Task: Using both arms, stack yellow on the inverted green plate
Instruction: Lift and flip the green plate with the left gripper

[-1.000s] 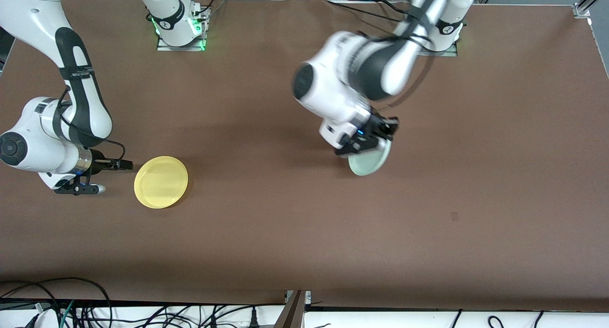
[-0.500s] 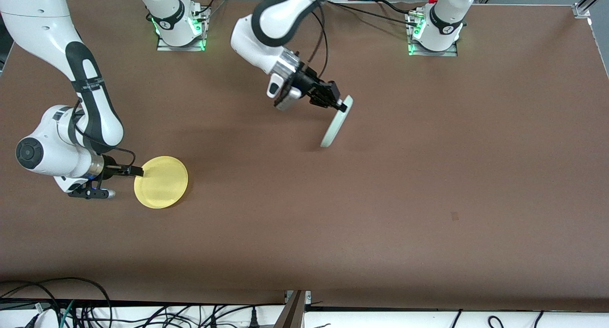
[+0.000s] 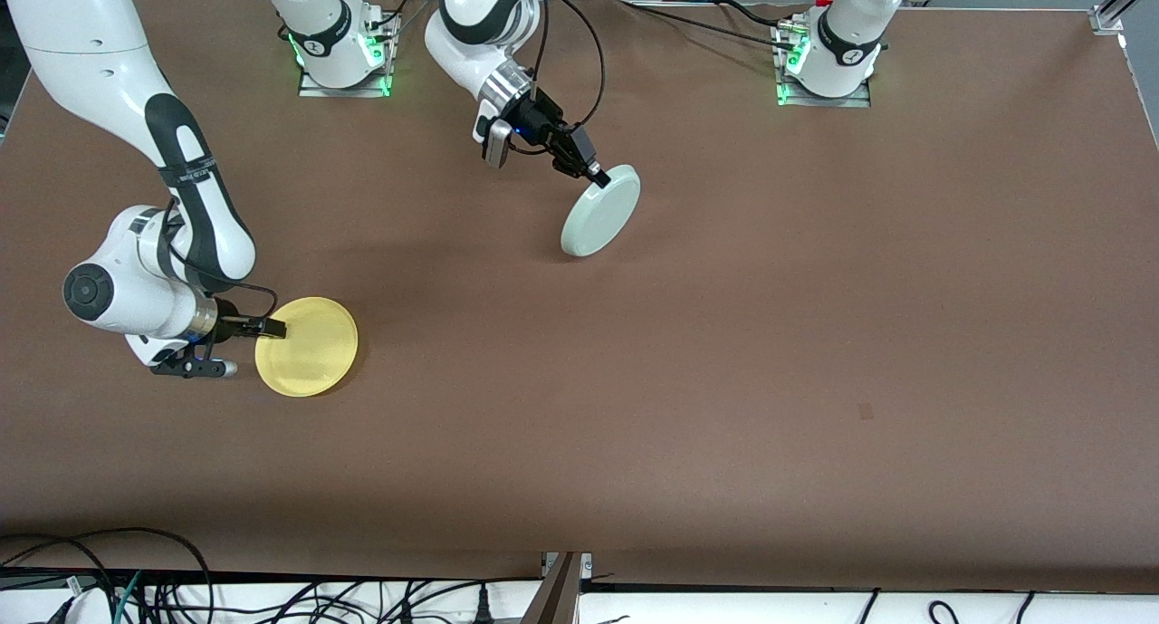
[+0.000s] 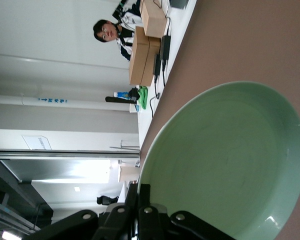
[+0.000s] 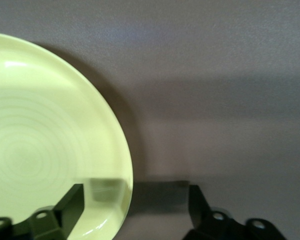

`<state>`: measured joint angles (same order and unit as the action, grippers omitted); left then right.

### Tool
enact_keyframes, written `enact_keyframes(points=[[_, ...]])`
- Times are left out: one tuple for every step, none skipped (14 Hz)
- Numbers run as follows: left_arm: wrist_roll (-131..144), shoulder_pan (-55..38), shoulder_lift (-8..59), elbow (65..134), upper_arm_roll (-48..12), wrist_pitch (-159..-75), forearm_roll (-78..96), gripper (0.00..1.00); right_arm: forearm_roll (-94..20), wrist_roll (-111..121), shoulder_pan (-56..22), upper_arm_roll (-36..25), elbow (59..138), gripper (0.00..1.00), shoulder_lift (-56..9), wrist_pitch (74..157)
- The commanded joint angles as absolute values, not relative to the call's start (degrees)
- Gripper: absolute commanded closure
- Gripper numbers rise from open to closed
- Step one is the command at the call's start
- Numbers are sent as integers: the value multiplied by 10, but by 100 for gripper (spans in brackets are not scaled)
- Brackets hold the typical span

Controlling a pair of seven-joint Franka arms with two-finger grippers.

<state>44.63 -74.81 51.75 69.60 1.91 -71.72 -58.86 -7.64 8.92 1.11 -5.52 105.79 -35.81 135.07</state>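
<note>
The yellow plate (image 3: pixel 308 348) lies flat on the brown table toward the right arm's end. My right gripper (image 3: pixel 272 331) is open at its rim. In the right wrist view one finger (image 5: pixel 75 202) is over the inside of the yellow plate (image 5: pixel 45 150) and the other stands outside it, so my right gripper (image 5: pixel 137 200) straddles the rim. The green plate (image 3: pixel 600 209) hangs tilted over the middle of the table, nearer the bases. My left gripper (image 3: pixel 593 173) is shut on its rim. The left wrist view shows the hollow face of the green plate (image 4: pixel 225 165) and my left gripper (image 4: pixel 140 192) pinching the edge.
Both arm bases (image 3: pixel 340 49) (image 3: pixel 824 49) stand along the table's edge by the robots. Cables (image 3: pixel 136 588) run along the edge nearest the camera. A small dark mark (image 3: pixel 866 411) is on the table toward the left arm's end.
My left arm has swung the green plate toward the bases, turning it from edge-on to face-on. My right gripper has slid up to the yellow plate and now straddles its rim.
</note>
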Motion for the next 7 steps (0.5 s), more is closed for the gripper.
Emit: enact_keyframes(points=[[382, -761, 594, 595, 31, -709, -633, 100, -87, 100, 14, -52, 1064, 68, -350, 1354], [372, -762, 604, 591, 31, -711, -651, 100, -87, 101, 14, -52, 1063, 70, -349, 1351], [372, -762, 611, 591, 31, -722, -661, 100, -87, 102, 14, -50, 1059, 71, -348, 1340], [372, -765, 620, 590, 32, -732, -663, 100, -87, 105, 14, -49, 1056, 77, -348, 1331], [371, -768, 628, 590, 32, -734, -677, 100, -87, 108, 14, -48, 1054, 85, -348, 1327], [371, -773, 636, 590, 31, -734, -687, 100, -87, 109, 15, -48, 1054, 93, -347, 1325], [372, -774, 639, 589, 31, -734, -688, 100, -87, 110, 15, -48, 1054, 100, -347, 1320]])
